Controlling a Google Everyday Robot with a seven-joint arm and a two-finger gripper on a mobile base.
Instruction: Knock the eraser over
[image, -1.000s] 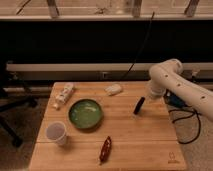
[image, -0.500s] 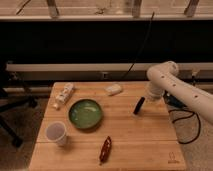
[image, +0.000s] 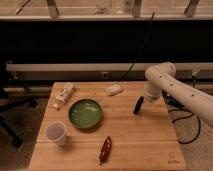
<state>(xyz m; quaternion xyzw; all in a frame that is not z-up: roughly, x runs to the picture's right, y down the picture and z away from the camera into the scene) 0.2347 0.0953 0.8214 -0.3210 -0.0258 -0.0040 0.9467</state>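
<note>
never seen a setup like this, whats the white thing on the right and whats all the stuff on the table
The white thing is a robot arm reaching in from the right. Its grasping part, the tool, is at the arm's lower end, above the table's right side, right next to a small black slab, the eraser, which stands tilted on the wood. Whether they touch is hard to tell.

There is one camera, looking down at the wooden table from the front.

On the table: a green bowl in the middle, a white cup at front left, a dark red elongated object near the front edge, a pale block near the back, and a pale long packet at back left.
</note>
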